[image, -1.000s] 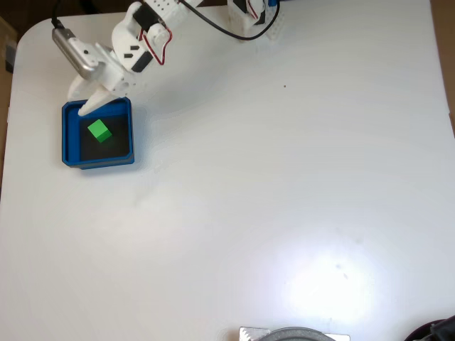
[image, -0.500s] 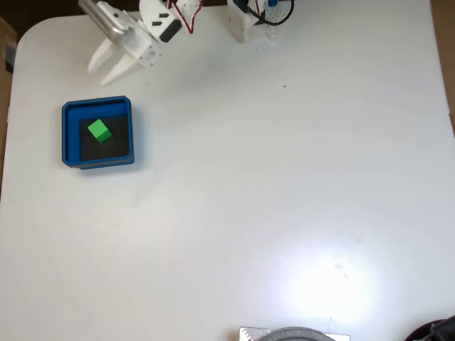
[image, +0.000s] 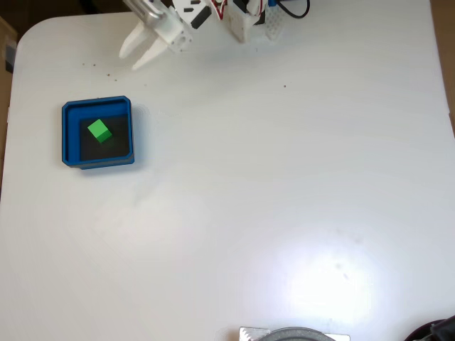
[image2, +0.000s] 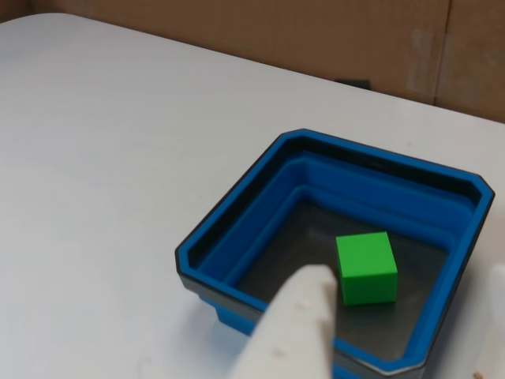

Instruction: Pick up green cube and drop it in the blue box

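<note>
Your gripper (image: 136, 58) hangs empty, fingers slightly apart, far from the blue box (image: 68, 135); the green cube (image: 99, 131) rests inside, so little can go wrong unless you swing back and knock it.

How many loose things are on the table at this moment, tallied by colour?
Green: 1, the green cube, lying on the dark floor of the box.
Blue: 1, the blue box, an open tray near the left edge of the table in the fixed view.
Total: 2.
The gripper is open and holds nothing, away from the box.
</note>
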